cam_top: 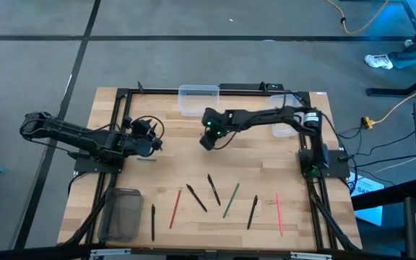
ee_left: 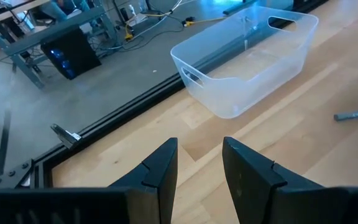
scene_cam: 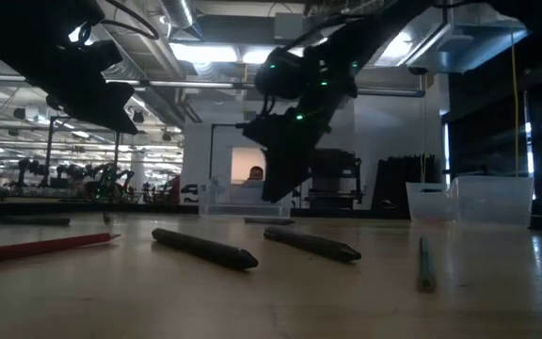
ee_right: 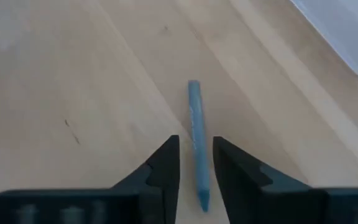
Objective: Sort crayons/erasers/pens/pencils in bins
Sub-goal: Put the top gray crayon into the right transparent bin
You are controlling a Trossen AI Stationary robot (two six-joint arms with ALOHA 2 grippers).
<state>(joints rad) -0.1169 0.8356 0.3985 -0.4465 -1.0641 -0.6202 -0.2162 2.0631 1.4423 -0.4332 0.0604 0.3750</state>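
Sorting is barely begun, by the look of it: a row of pens and pencils lies along the near part of the table (cam_top: 316, 209), and the smoky grey bin (cam_top: 123, 213) sits at the near left corner, seemingly empty.

On the left, the left gripper (cam_top: 152, 141) waits over the table's left side with its fingers (ee_left: 160, 171) a little apart and nothing between them, facing the clear bin (cam_top: 198, 99) at the far edge.

Toward the middle, the right arm reaches in from the right, elbow bent, and its right gripper (cam_top: 207, 140) hangs tilted above the boards just near of that clear bin. Its fingers (ee_right: 166, 163) straddle a blue crayon (ee_right: 196, 134) (or pencil, hard to say) lying flat; whether they grip it I cannot tell. Another clear bin (cam_top: 289, 130) shows under the right arm.

The next move probably calls for a firm pinch, a lift, then a short carry to a bin.
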